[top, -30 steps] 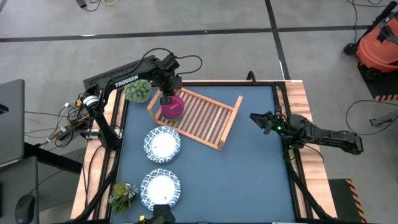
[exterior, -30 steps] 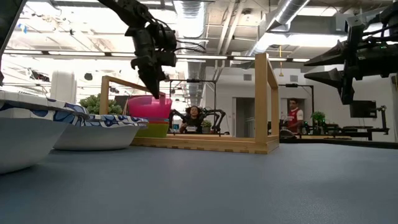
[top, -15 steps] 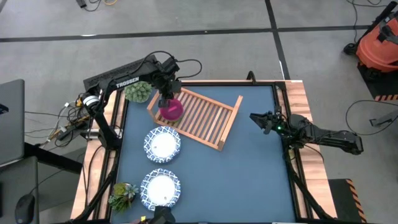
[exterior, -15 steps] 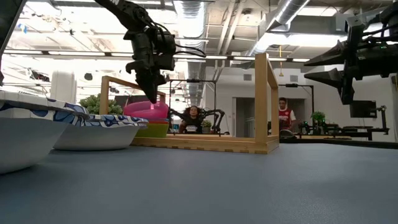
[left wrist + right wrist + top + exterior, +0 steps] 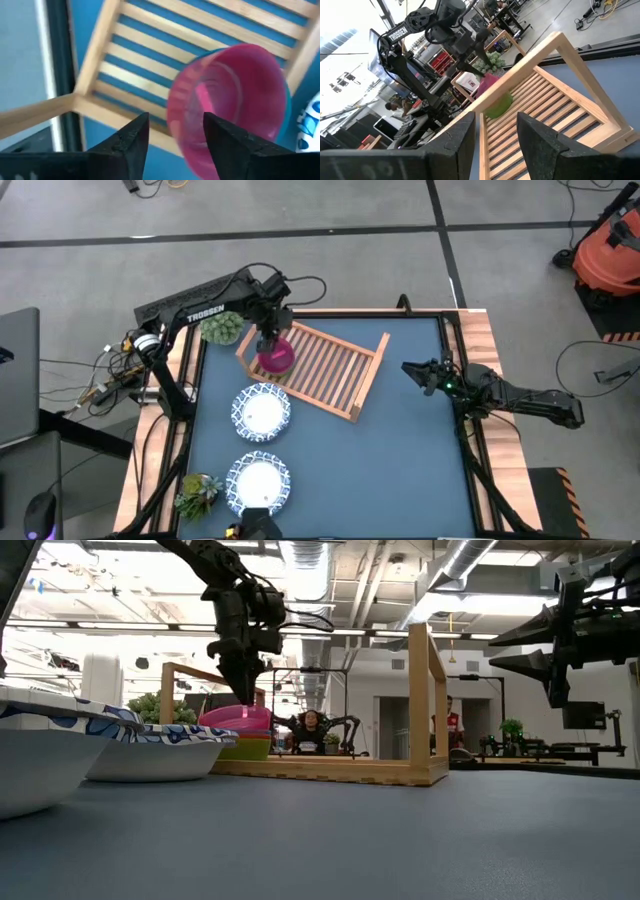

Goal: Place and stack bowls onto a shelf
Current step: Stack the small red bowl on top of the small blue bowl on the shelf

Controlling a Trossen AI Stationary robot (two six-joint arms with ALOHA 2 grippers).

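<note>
The magenta bowl [image 5: 277,359] sits on top of a stack of bowls at the left end of the wooden shelf [image 5: 330,368]. A teal rim [image 5: 287,102] shows under it, and a green bowl [image 5: 246,748] lower down. My left gripper [image 5: 267,340] is open just above the bowl's far-left rim [image 5: 172,127]. One finger stands over the bowl's inside and one outside, and neither touches the rim. My right gripper [image 5: 411,370] waits open above the table's right side, clear of everything.
Two white bowls with blue-patterned rims [image 5: 262,412] [image 5: 260,483] lie on the blue table left of centre. A potted plant [image 5: 222,327] stands by the shelf's far-left corner, and another [image 5: 198,492] at the near left. The shelf's right part is bare slats.
My left gripper has come down a little with the magenta bowl. The bowl hung tilted above the stack and now rests level on it. The gripper now stands open over the bowl's rim.
</note>
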